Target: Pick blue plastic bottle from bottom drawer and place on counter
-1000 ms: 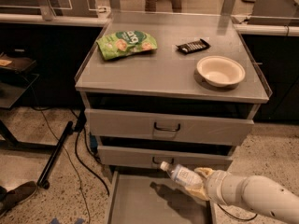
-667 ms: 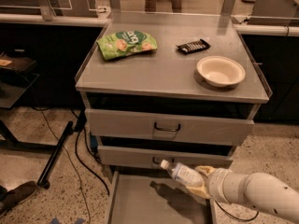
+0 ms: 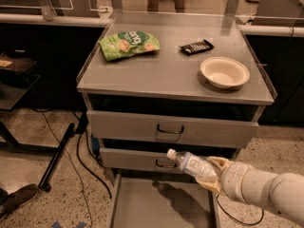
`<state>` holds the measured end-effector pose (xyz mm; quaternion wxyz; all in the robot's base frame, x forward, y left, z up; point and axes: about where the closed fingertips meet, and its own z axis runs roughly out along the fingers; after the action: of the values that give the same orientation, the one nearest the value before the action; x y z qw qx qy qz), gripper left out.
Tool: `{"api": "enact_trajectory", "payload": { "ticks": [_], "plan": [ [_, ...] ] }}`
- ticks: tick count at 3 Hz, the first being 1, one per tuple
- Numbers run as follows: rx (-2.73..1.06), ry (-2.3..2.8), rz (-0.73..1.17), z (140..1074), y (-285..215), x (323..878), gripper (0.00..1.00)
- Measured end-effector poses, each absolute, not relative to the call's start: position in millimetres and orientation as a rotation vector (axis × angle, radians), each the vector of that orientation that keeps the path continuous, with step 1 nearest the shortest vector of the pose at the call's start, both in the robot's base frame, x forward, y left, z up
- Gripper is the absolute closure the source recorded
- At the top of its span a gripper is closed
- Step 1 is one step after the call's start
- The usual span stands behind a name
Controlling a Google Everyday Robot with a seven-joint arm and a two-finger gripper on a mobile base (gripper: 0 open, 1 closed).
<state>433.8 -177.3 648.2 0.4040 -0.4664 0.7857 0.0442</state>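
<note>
Tilted blue plastic bottle (image 3: 190, 164) — white cap up-left — in gripper (image 3: 212, 175) above open bottom drawer (image 3: 142, 204)

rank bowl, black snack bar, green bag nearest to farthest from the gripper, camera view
Gripper, holding the blue plastic bottle, low right over the bottom drawer.
1. bowl, front right of counter
2. black snack bar, back middle
3. green bag, back left

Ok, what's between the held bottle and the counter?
Camera view: two handled drawer fronts sit between the counter and the blue plastic bottle, gripped by the gripper above the bottom drawer.
</note>
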Motion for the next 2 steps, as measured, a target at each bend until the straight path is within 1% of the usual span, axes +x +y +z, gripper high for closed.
{"api": "enact_trajectory", "payload": {
  "ticks": [1, 2],
  "plan": [
    [-1.177, 1.984, 0.111, 648.3, -177.3, 433.8, 1.00],
    [-1.140, 1.944, 0.096, 675.3, -177.0, 443.9, 1.00]
  ]
}}
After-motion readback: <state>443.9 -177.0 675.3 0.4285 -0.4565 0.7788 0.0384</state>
